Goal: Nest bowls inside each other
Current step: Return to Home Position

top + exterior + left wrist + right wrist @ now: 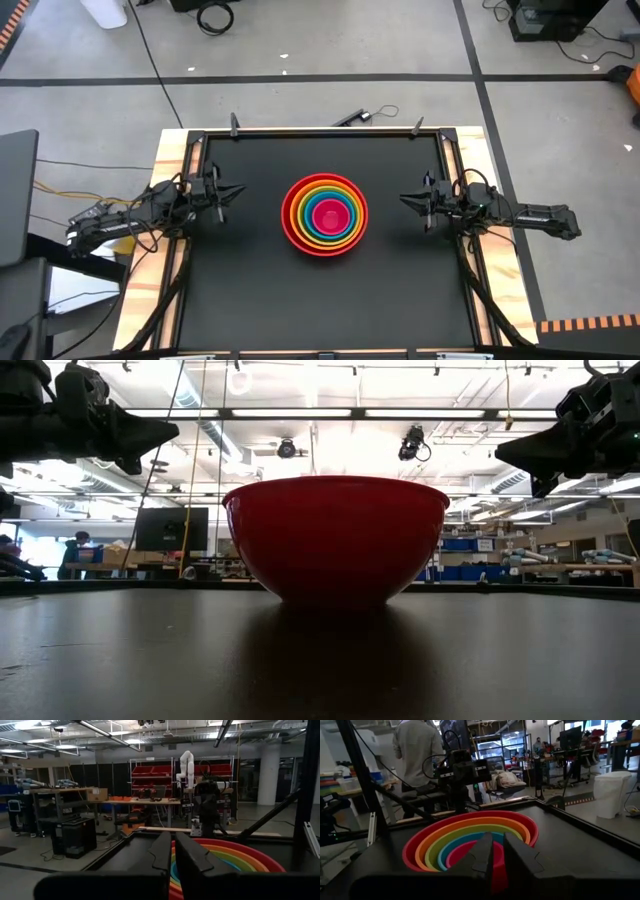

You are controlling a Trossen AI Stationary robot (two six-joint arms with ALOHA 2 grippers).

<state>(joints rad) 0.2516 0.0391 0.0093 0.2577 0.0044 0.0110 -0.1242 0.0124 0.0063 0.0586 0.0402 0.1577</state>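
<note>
The bowls (326,215) stand nested in one stack at the middle of the black table: red outermost (289,226), then orange, yellow-green and blue, with magenta pink (328,215) innermost. The red bowl (335,545) rests on its base on the table top. My left gripper (238,192) hangs at the table's left edge, pointing level toward the stack, fingers (161,851) close together with only a slit between them. My right gripper (405,198) hangs likewise at the right edge, facing the stack (470,837), fingers (483,851) nearly together. Both are well clear of the bowls and hold nothing.
Dark frame rails run along the table's edges, with two clamps on the far rail (233,124) (419,126). A laptop (15,195) sits off the left side. Beyond the table's left edge a person (417,745) stands with their back turned.
</note>
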